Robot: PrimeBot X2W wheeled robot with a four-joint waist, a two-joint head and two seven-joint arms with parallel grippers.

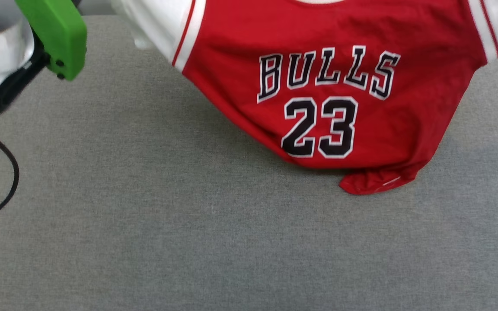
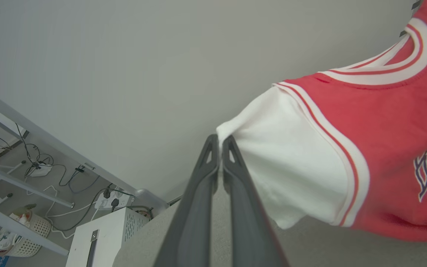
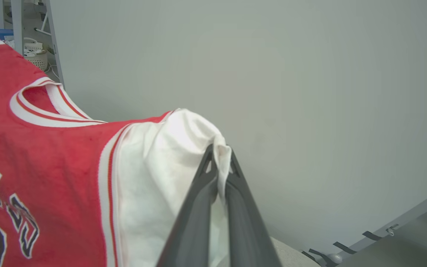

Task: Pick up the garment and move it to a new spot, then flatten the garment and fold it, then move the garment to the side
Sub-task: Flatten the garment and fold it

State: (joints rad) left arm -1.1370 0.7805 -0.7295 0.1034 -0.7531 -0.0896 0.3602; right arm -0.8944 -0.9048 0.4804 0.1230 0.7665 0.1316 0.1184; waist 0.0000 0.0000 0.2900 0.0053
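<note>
The garment (image 1: 331, 86), a red jersey with white sleeves, black "BULLS" lettering and the number 23, hangs raised over the grey table (image 1: 145, 224). Its crumpled hem (image 1: 374, 181) touches the surface. In the left wrist view my left gripper (image 2: 220, 142) is shut, with the tip of one white sleeve (image 2: 284, 163) pinched at its fingertips. In the right wrist view my right gripper (image 3: 219, 157) is shut on the bunched edge of the other white sleeve (image 3: 161, 178). The red body (image 3: 43, 155) spreads between the two grips. My left arm's green cover (image 1: 56, 34) shows at the upper left of the head view.
A black cable (image 1: 2, 190) loops over the table's left edge. Beyond the table, the left wrist view shows a white box (image 2: 102, 233), floor cables, a woven basket (image 2: 28, 233) and a metal frame (image 2: 32, 185). A plain grey wall (image 3: 272, 74) stands behind.
</note>
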